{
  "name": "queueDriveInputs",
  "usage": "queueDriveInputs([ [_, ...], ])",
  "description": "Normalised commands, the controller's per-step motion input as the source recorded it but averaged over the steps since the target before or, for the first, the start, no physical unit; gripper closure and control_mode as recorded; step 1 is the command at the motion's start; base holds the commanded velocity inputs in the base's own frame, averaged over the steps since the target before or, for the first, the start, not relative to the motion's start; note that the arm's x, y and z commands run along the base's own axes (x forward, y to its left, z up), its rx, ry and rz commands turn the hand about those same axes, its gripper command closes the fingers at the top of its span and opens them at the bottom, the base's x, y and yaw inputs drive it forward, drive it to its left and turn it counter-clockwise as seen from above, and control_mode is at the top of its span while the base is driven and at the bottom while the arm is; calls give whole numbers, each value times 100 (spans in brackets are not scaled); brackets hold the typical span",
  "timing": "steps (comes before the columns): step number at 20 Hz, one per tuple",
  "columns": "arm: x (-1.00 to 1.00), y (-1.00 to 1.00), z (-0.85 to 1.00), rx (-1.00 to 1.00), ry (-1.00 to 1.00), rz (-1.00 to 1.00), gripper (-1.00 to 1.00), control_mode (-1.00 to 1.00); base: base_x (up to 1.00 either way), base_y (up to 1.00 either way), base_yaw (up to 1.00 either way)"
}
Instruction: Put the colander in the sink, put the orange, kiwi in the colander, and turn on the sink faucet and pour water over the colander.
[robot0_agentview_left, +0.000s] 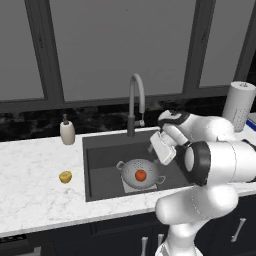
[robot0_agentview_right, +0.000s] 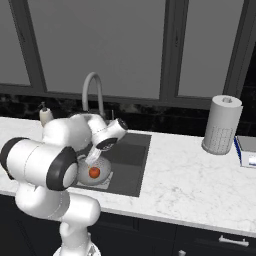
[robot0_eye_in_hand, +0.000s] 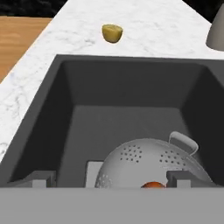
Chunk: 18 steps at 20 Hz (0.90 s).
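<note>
Waiting on the white marble surface (robot0_agentview_left: 35, 175), the small round yellow kiwi (robot0_agentview_left: 65, 177) looks light and slippery; the empty, wide-open hand (robot0_agentview_left: 156, 146) should pinch its middle.

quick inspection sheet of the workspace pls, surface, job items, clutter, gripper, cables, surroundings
surface: white marble counter around the sink
job's things: colander on the sink floor, orange inside it; kiwi on the counter left of the sink; sink faucet behind the basin, no water seen
clutter: soap bottle, paper towel roll, blue-and-white box at the right edge
grippers: gripper open, empty, above the sink
cables: nothing seen
surroundings: window panes behind, dark cabinets below
</note>
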Motion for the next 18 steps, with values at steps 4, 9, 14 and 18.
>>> queueDriveInputs([
  [4, -73, 0, 44, 12, 8, -10, -100, -100, 0, 0, 0],
  [9, -80, 1, 35, 8, 0, -22, -100, -100, 0, 0, 0],
  [14, -66, 18, 37, 3, 8, -38, -100, -100, 0, 0, 0],
  [18, -55, 22, 41, 0, 19, -36, -100, -100, 0, 0, 0],
])
